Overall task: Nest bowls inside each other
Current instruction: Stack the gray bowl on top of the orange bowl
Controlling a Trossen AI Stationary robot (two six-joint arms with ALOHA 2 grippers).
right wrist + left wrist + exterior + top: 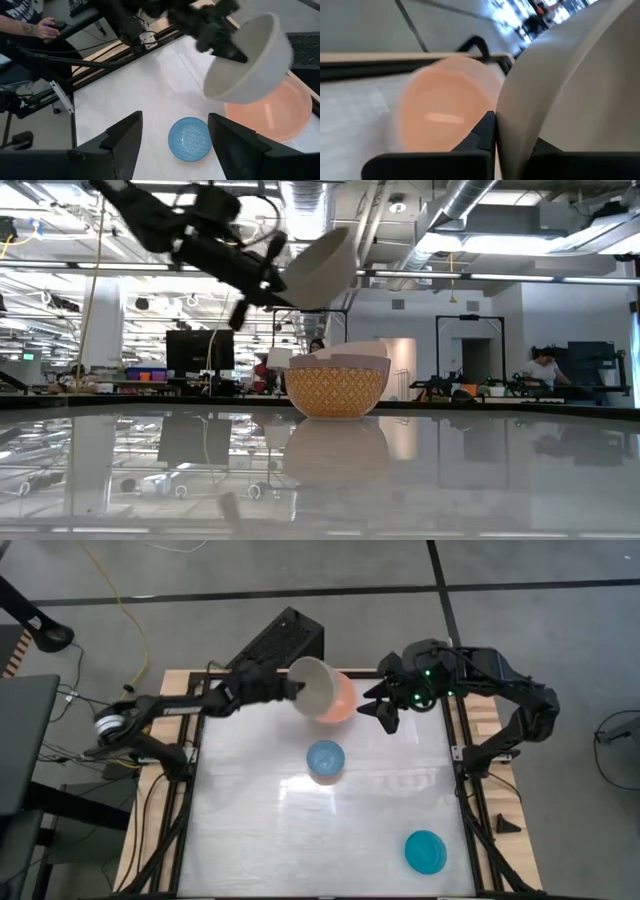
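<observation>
My left gripper (296, 690) is shut on a cream bowl (318, 685), held tilted in the air over the near-left part of a salmon-pink bowl (345, 702) that rests on its base at the table's far middle. A light blue bowl (325, 760) stands mid-table, also in the right wrist view (189, 139). A teal bowl (426, 851) stands near the front right. My right gripper (384, 708) hangs open just right of the salmon bowl, nothing between its fingers (175, 119). My left gripper pinches the cream bowl's rim (501, 107), one finger (484, 134) on either side of the wall. The fingers come nearly level from the table's left (275, 280). The bowl (322, 268) is lifted clear and steeply tilted, above the salmon-pink bowl (442, 112).
A black box (288, 637) sits just beyond the far edge. Wooden rails and a dark frame (468, 755) border the white tabletop. A person's hand (37, 27) shows off the table's left side. There is bare table between the light blue and teal bowls.
</observation>
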